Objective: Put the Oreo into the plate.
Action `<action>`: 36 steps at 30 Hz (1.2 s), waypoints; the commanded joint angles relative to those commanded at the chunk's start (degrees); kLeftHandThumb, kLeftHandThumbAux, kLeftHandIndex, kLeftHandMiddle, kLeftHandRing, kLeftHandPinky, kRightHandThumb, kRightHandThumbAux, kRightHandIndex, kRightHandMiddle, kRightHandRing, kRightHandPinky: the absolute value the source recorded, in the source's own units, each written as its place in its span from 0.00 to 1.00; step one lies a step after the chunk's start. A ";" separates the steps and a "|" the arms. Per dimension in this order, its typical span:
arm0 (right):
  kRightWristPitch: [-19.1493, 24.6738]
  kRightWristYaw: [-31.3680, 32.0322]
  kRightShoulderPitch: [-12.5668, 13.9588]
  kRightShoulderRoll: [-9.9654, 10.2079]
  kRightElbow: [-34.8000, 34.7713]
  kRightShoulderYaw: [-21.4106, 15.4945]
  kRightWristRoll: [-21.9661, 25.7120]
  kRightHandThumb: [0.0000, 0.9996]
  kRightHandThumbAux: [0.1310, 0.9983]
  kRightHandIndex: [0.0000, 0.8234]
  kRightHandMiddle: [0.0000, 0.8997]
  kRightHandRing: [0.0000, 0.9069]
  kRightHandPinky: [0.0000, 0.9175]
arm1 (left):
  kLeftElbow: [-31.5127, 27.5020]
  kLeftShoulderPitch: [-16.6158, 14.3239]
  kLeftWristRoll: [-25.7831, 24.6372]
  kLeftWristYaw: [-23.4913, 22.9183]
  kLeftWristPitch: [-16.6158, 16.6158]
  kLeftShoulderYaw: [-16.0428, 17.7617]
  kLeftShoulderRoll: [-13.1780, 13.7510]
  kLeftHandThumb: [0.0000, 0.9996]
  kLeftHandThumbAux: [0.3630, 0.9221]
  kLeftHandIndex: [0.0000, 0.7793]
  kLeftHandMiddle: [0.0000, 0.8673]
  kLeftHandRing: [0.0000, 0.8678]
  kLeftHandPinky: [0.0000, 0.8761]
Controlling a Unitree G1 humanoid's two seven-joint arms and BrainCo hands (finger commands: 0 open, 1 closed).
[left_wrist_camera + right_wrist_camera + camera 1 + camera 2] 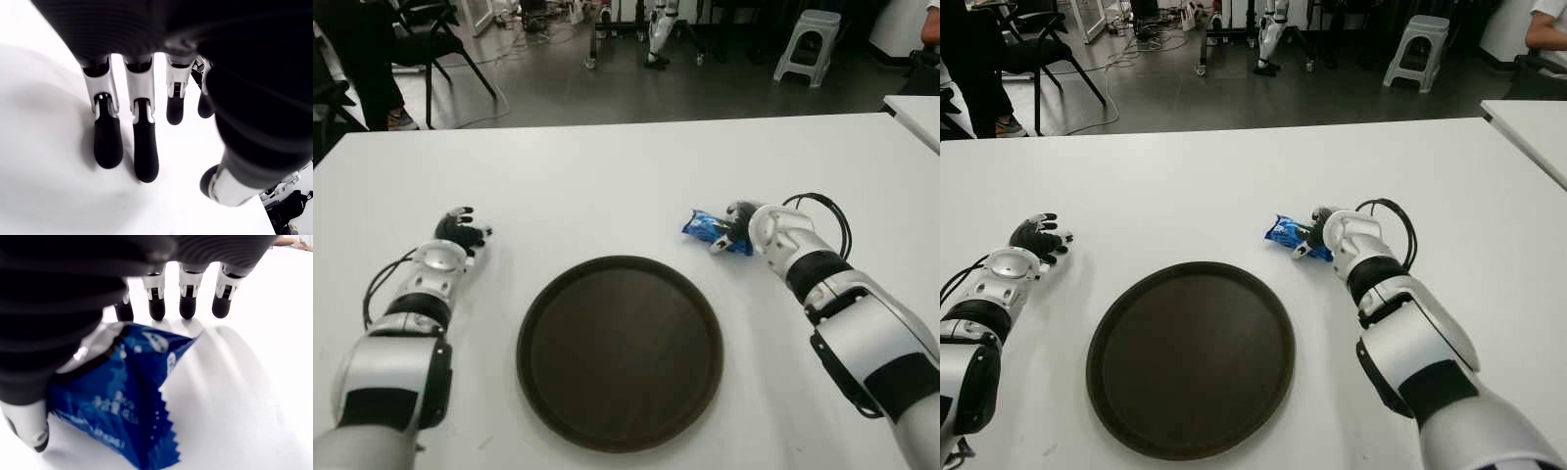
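The Oreo (710, 229) is a small blue packet lying on the white table (607, 186), just beyond the right rim of the round dark brown plate (619, 351). My right hand (742, 229) is over the packet's right end. In the right wrist view the Oreo (122, 401) lies under the palm, the fingers (188, 303) reach straight past it to the tabletop, and the thumb sits beside it without closing. My left hand (460, 232) shows left of the plate, its fingers (139, 147) spread and holding nothing.
A second white table (915, 113) juts in at the far right. Beyond the table's far edge are a black chair (431, 39), a grey stool (808, 44) and a person's legs (362, 59) at the far left.
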 joint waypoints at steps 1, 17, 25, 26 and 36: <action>-0.02 -0.01 -0.01 0.01 0.03 0.02 -0.01 0.00 0.58 0.05 0.08 0.02 0.00 | 0.00 0.00 0.02 -0.01 0.00 -0.03 0.00 0.21 0.71 0.16 0.17 0.21 0.20; -1.82 -0.63 0.18 -0.01 0.25 1.43 -1.04 0.00 0.62 0.05 0.09 0.03 0.00 | -0.09 0.06 -0.42 -0.20 -0.15 0.30 -0.18 0.23 0.70 0.16 0.17 0.20 0.20; -4.48 -2.91 0.75 -0.47 0.10 1.56 -1.06 0.00 0.68 0.06 0.10 0.05 0.00 | 0.05 0.02 -0.36 -0.28 0.17 0.31 -0.10 0.25 0.70 0.14 0.13 0.16 0.17; -4.82 -3.20 0.82 -0.53 0.07 1.53 -1.02 0.00 0.69 0.06 0.10 0.06 0.00 | 0.06 0.01 -0.31 -0.29 0.22 0.26 -0.09 0.24 0.70 0.13 0.13 0.16 0.18; -12.55 -14.57 3.17 -1.50 -0.99 -0.07 -0.28 0.01 0.90 0.26 0.28 0.28 0.22 | 0.00 0.07 0.13 -0.62 -0.09 -0.31 0.04 0.19 0.71 0.10 0.13 0.17 0.18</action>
